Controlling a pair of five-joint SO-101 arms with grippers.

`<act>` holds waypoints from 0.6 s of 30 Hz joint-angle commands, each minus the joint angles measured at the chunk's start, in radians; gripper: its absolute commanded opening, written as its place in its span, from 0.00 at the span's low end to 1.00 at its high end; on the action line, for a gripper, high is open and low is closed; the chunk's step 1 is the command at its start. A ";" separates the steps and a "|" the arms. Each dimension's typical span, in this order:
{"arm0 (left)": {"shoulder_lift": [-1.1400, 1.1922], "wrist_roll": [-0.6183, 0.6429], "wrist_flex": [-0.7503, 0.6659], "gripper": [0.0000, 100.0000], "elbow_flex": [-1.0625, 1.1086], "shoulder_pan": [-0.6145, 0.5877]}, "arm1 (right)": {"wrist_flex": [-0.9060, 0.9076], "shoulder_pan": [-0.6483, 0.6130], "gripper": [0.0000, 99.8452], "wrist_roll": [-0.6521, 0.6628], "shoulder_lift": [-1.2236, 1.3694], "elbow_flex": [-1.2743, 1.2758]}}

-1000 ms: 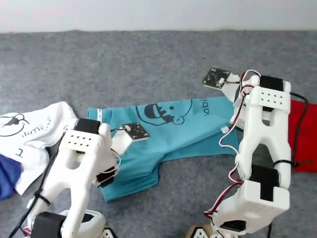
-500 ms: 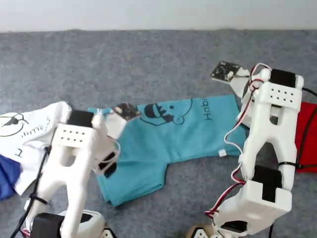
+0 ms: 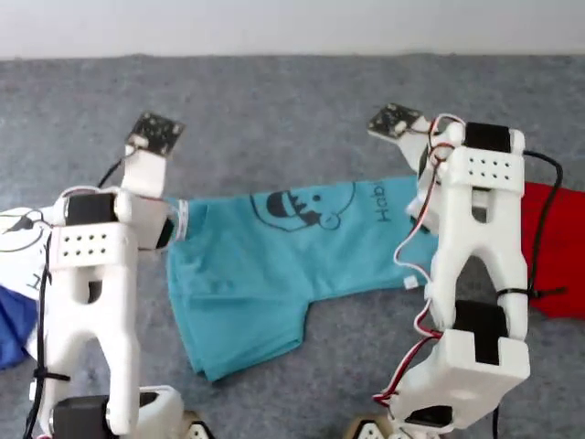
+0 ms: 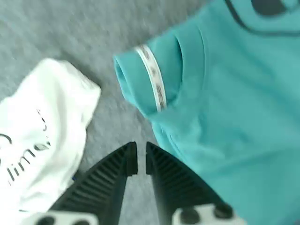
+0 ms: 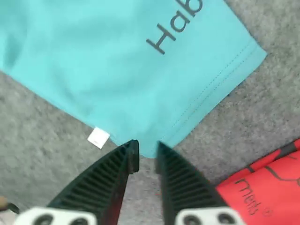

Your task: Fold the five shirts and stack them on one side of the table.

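The teal shirt [image 3: 302, 247] lies across the middle of the high view, print side up. Its body runs from the collar at centre left to the hem at centre right, and a loose flap bunches toward the lower left. I judge it only partly folded at best: the edges are uneven and nothing is squared up.

A white shirt [image 3: 18, 240] lies crumpled at the left edge, with a blue shirt [image 3: 11, 320] below it in the lower left corner. A red shirt [image 3: 553, 247] lies flat at the right edge. None of these looks folded and there is no stack anywhere, so nearly the whole task seems to be left. I can make out four shirts, not five.

The left gripper [image 4: 141, 159] hangs over bare grey table [image 3: 274, 119], in the gap between the white shirt and the teal collar. The collar, with its pale band, is just beside the tips but apart from them. Its jaws stand a narrow slit apart and hold nothing.

The right gripper [image 5: 147, 152] hangs at the teal shirt's hem corner, at centre right of the high view. The corner sits right at the tips, a small white tag is just to one side, and the red shirt is near on the other. Its jaws are slightly parted, with no cloth clearly caught between them
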 commanded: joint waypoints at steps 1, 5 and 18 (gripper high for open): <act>0.028 0.037 -0.066 0.04 -0.015 0.008 | 0.021 -0.001 0.03 -0.089 -0.013 -0.048; 0.175 0.037 -0.066 0.04 -0.028 0.046 | 0.124 0.001 0.03 -0.107 -0.013 -0.048; 0.749 0.003 -0.034 0.04 -0.542 0.011 | 0.205 0.001 0.03 -0.152 -0.015 -0.049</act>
